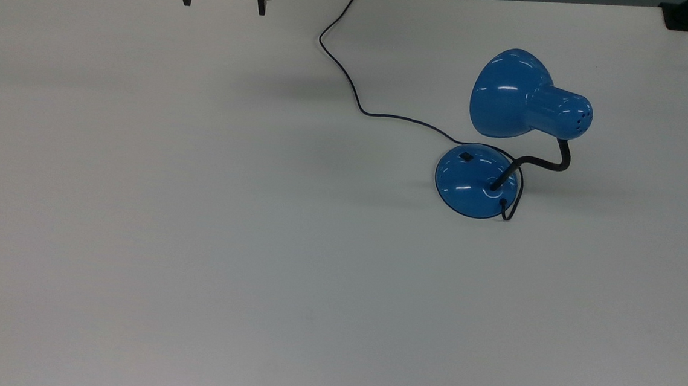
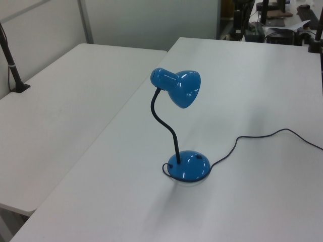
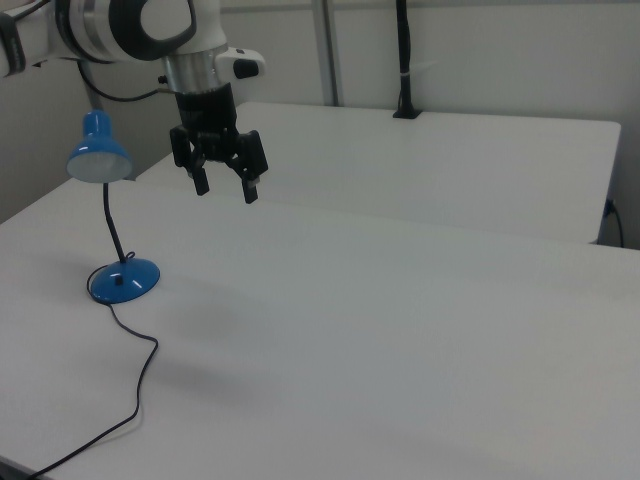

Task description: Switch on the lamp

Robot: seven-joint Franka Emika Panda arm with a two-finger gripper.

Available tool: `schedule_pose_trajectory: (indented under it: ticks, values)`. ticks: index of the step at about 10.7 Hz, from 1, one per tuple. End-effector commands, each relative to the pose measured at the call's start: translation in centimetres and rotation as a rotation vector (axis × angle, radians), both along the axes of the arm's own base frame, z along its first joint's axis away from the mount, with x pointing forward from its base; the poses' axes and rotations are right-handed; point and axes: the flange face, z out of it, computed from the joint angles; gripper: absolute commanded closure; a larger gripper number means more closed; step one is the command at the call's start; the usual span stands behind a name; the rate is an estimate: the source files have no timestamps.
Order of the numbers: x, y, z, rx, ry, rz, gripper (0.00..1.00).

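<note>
The lamp stands upright on the white table (image 1: 197, 207). Its glossy blue shade (image 1: 511, 96) hangs on a black gooseneck (image 1: 540, 164) over the round blue base (image 1: 475, 179), which carries a small black switch (image 1: 466, 157). The shade looks unlit. In the left view the lamp's shade (image 2: 181, 87) and base (image 2: 191, 165) sit mid-table; in the right view the shade (image 3: 98, 155) and base (image 3: 124, 281) are at the right view's left. My gripper (image 1: 224, 2) hangs open and empty at the top view's upper edge, far to the left of the lamp. The gripper (image 3: 226, 186) floats high above the table.
The lamp's thin black cord (image 1: 351, 90) snakes from the base across the table to its far edge in the top view. A second white table (image 2: 60, 116) adjoins in the left view. A black clamp (image 1: 682, 17) sits at the top view's upper right corner.
</note>
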Motion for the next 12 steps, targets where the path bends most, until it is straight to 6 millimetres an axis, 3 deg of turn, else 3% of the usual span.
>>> schedule_pose_trajectory:
  ticks: [1,8,10,12]
  values:
    - [0.17,-0.51,0.53,-0.005,-0.021,-0.006,0.0]
    - [0.19,-0.53,0.36,-0.006,-0.016,-0.006,0.0]
    - [0.21,-0.53,0.44,-0.006,-0.019,-0.006,0.2]
    - [0.24,-0.61,0.28,-0.005,-0.016,-0.006,0.49]
